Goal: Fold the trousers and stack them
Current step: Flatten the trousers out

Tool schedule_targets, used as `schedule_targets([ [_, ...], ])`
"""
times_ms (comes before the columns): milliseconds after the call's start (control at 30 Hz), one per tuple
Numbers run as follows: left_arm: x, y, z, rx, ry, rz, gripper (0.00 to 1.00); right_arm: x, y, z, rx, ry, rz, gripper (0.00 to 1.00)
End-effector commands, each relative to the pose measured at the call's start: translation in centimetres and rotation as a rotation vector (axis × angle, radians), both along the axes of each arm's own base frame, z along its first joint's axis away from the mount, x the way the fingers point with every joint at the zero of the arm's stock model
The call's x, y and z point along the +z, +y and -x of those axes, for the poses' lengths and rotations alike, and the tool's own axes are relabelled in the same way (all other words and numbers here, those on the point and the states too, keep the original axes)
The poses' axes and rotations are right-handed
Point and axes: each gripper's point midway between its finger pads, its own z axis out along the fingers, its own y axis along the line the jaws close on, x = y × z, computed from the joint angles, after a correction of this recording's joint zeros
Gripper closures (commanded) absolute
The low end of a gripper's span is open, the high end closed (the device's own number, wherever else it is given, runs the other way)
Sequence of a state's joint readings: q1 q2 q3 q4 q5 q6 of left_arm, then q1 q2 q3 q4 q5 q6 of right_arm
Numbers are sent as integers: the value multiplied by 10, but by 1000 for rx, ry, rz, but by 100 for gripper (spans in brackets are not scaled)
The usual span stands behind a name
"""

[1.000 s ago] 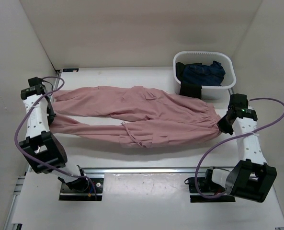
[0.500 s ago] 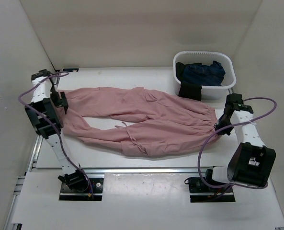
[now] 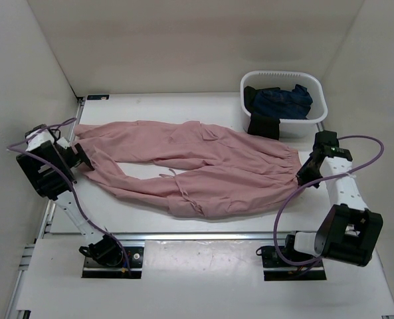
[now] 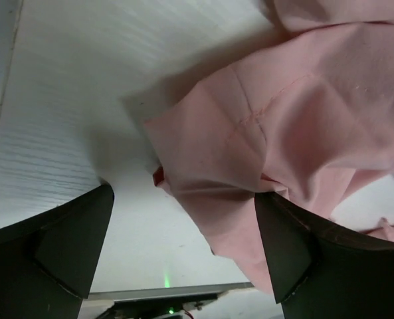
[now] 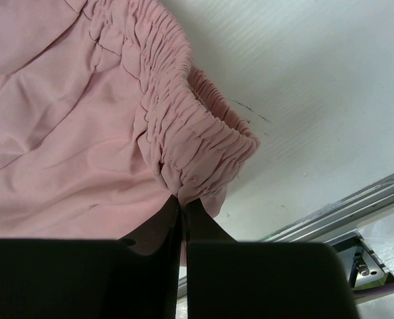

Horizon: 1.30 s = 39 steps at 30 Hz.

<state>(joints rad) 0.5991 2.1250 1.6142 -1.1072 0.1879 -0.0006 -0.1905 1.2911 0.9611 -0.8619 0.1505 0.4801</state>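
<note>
The dusty-pink soft fabric trousers [image 3: 197, 169] lie spread across the white desk [image 3: 183, 113], legs pointing left. The left gripper [image 4: 183, 226] stands wide apart over a leg end, gripping nothing. The right gripper [image 5: 182, 216] is pinched tight on the gathered waistband [image 5: 183, 133]. A white plastic basket [image 3: 299, 127] of dark garments [image 3: 283, 100] sits just beyond.

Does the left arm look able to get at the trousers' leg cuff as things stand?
Probably yes: the left gripper is open right over the trousers, with the leg cuff lying uncovered between its fingers.
</note>
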Motion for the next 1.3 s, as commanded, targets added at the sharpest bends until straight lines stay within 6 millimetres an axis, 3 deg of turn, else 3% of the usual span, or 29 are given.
schedule_targets([
  [0, 24, 2, -44, -6, -206, 38, 2, 3, 0, 1, 15, -37, 4, 100],
  [100, 15, 1, -45, -6, -200, 53, 3, 2, 1, 6, 15, -38, 5, 100],
  [233, 19, -1, -50, -2, -245, 82, 5, 4, 1, 8, 25, -49, 11, 100],
  [400, 56, 10, -49, -8, -325, -46, 7, 3, 0, 9, 45, -46, 17, 100],
  [433, 79, 9, -48, -19, -364, -107, 7, 3, 1, 11, 45, -37, 15, 100],
  [467, 76, -2, -37, -29, -344, -101, 6, 2, -1, 14, 50, -25, 24, 100],
  [533, 82, -7, -24, -26, -345, -127, 5, 2, -5, 17, 42, -9, 46, 100],
  [633, 78, -7, -6, -11, -344, -173, 5, 5, -17, 22, 30, 23, 108, 100],
  [733, 67, -3, -7, -8, -329, -179, 5, -3, -17, 24, 53, 76, 91, 100],
  [933, 31, 24, -27, 4, -274, -221, 6, -8, -13, 13, 83, 82, 57, 100],
  [1067, 16, 27, -39, -7, -259, -208, 7, -6, -13, 13, 83, 73, 59, 100],
  [1133, 13, 21, -48, -23, -275, -179, 13, -6, -12, 15, 82, 71, 60, 100],
  [1233, 21, 16, -58, -45, -315, -190, 47, -5, -10, 17, 85, 59, 54, 100],
  [1267, 20, 13, -54, -45, -309, -186, 75, -3, -10, 17, 85, 50, 56, 100],
])
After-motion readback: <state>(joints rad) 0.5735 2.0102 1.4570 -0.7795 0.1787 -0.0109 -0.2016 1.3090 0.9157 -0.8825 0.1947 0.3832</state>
